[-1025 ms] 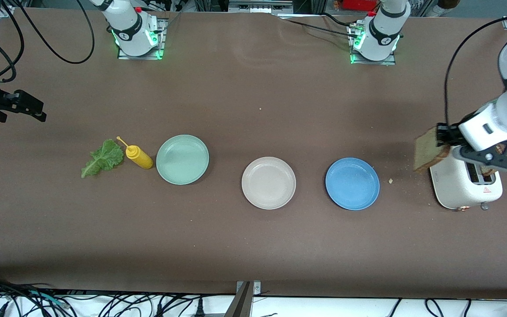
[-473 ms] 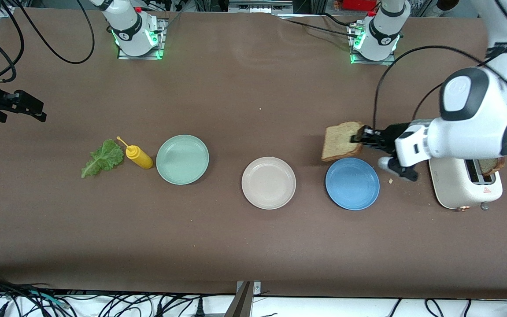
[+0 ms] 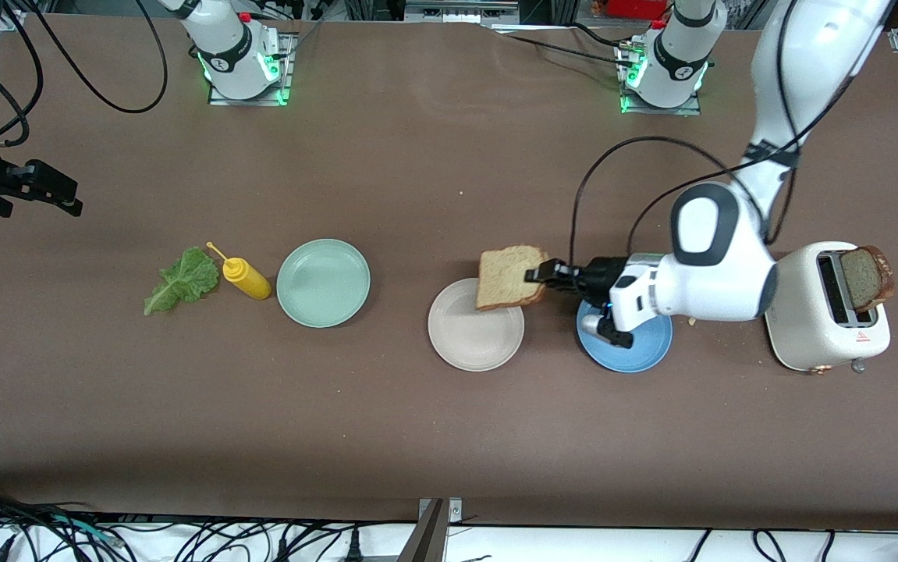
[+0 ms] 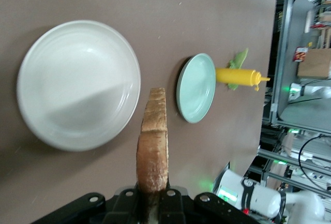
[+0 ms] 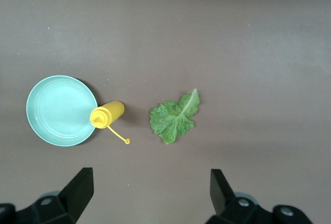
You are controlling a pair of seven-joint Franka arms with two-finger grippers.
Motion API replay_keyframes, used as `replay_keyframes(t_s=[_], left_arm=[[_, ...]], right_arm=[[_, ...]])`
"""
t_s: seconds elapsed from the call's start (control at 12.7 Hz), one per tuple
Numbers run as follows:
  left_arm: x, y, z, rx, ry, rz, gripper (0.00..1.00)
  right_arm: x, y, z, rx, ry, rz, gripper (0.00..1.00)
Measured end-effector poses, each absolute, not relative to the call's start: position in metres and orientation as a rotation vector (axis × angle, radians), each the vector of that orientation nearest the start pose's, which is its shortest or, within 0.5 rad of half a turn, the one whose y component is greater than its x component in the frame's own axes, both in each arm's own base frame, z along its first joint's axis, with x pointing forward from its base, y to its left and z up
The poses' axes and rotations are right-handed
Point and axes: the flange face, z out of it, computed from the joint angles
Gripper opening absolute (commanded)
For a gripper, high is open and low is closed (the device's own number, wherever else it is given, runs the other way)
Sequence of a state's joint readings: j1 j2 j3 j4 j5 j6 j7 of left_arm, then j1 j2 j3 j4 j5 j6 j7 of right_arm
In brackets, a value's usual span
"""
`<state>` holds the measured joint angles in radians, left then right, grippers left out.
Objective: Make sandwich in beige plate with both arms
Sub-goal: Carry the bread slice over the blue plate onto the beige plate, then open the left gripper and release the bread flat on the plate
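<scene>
Now bread slice [image 3: 509, 276] hangs over the beige plate [image 3: 464, 343] — ready to drop.
Left pincer [image 3: 536, 275] clamps its edge; right pincer [image 5: 150, 190] waits, gaping and empty, above the lettuce [image 5: 175, 117].

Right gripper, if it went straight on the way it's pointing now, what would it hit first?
Probably bare table. The open right gripper points down at it; the lettuce leaf and yellow bottle lie just outside that line.

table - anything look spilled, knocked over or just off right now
Two small things. The yellow squeeze bottle lies on its side between the lettuce leaf and the mint green plate, not upright. A few crumbs are scattered on the table between the blue plate and the toaster. Nothing looks damaged.
</scene>
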<state>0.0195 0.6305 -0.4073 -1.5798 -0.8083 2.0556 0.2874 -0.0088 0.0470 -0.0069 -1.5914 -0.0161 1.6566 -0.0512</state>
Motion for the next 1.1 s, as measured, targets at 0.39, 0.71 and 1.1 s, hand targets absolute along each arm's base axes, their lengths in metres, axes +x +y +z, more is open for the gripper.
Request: replay_keyframes(t_s=[0.39, 0.71, 1.1], left_arm=[[0.660, -0.285, 0.221, 2.222, -0.181, -0.096, 0.00], [0.658, -0.286, 0.191, 2.202, -0.192, -0.113, 1.00], [0.670, -0.270, 0.195, 2.254, -0.265, -0.063, 1.00]], right_arm=[[0.576, -0.011, 0.596, -3.158, -0.058, -0.028, 1.00], [0.576, -0.011, 0.596, -3.158, -0.058, -0.028, 1.00], [0.576, -0.011, 0.596, -3.158, -0.058, -0.028, 1.00]])
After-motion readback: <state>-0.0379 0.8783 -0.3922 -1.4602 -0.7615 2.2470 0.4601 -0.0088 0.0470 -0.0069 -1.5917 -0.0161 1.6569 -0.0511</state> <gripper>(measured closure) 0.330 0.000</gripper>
